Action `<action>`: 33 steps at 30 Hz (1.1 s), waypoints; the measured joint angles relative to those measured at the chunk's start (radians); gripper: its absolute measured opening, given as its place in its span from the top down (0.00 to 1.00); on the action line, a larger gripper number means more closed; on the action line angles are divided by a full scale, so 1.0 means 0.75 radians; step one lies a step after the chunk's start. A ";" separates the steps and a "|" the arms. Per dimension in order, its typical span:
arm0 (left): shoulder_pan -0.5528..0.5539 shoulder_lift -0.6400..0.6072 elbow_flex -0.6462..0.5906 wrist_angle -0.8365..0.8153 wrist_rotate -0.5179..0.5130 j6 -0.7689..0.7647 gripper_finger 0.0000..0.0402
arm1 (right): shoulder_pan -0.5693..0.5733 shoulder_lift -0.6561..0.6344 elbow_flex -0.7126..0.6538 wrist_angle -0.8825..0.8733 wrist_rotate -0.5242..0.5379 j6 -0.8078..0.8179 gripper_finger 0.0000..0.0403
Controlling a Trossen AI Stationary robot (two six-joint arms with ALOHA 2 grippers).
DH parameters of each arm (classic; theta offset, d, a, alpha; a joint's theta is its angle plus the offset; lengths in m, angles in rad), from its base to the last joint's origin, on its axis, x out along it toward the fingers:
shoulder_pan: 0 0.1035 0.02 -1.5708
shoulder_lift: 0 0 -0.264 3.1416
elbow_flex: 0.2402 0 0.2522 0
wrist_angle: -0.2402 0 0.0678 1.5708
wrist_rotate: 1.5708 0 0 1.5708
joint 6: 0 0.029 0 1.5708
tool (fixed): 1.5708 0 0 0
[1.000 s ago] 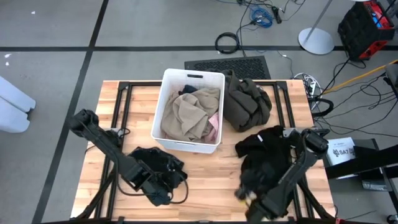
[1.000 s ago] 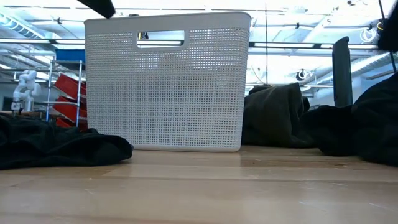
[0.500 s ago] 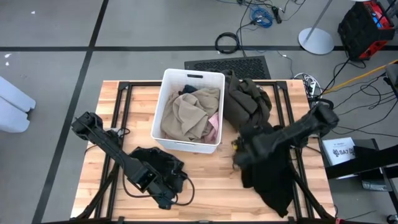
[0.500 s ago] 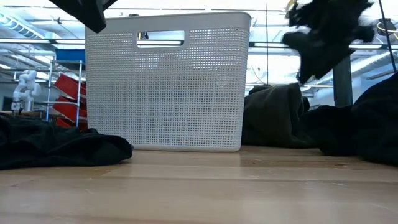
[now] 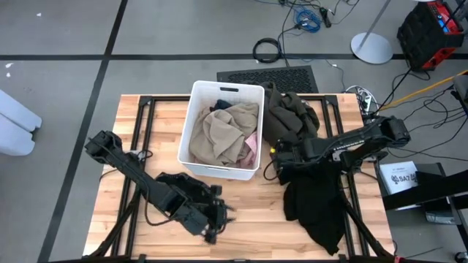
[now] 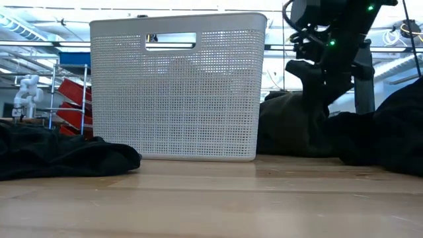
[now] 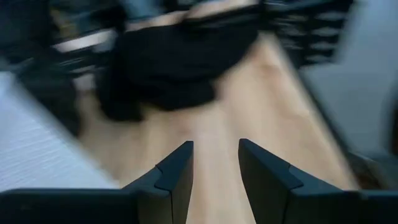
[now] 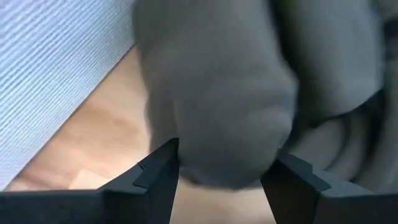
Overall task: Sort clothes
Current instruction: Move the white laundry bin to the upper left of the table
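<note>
Clothes lie in four lots. Tan-beige garment (image 5: 223,131) fills the white bin (image 5: 196,108) at table centre, with a strip of pink garment (image 5: 251,150) at its right inner wall. Olive-brown garment (image 5: 291,119) heaped just right of the bin, touching its wall. Black garment (image 5: 318,201) spread down the table's right side. A second black pile (image 5: 183,188) front left of the bin.

Right gripper (image 8: 219,163) hovers at the olive-brown heap's front edge; fingers parted, nothing between them, the fabric fold close ahead. Left gripper (image 7: 215,162) hovers high at the front edge of the left black pile, fingers apart, empty, over bare wood.

Hard to read: left wrist view smeared; a dark mass on the wood, the bin's wall and the table's edge show. In the low view the bin's mesh wall hides its contents, and the right black garment is cut off at the frame edge.

Surface: pale wooden table (image 5: 248,208) on a black frame. Grey floor, cables (image 5: 307,18), red crate (image 5: 431,29).
</note>
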 joint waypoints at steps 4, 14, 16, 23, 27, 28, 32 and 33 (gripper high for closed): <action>0.036 0.000 0.000 -0.100 -0.205 -0.123 0.66 | 0.092 0.001 -0.008 0.028 -0.080 -0.040 0.51; 0.049 -0.002 0.000 -0.528 -0.463 -0.344 0.66 | 0.224 0.001 -0.008 0.395 -0.064 -0.229 0.51; 0.056 -0.003 0.000 -0.647 -0.492 -0.441 0.66 | 0.223 0.001 -0.008 0.502 -0.061 -0.293 0.51; -0.067 -0.084 0.028 -0.708 -0.360 -0.483 0.66 | 0.224 0.001 -0.008 0.744 -0.067 -0.428 0.51; -0.200 -0.170 0.082 -0.707 -0.429 -0.369 0.66 | 0.224 0.001 -0.008 0.858 -0.108 -0.503 0.51; -0.236 -0.197 0.088 -0.706 -0.473 -0.354 0.66 | 0.224 0.005 -0.007 0.891 -0.138 -0.524 0.51; -0.358 -0.314 0.091 -0.710 -0.672 -0.342 0.66 | 0.230 0.072 -0.006 1.072 -0.209 -0.591 0.51; -0.383 -0.336 0.092 -0.711 -0.712 -0.346 0.66 | 0.231 0.098 -0.006 1.131 -0.210 -0.609 0.51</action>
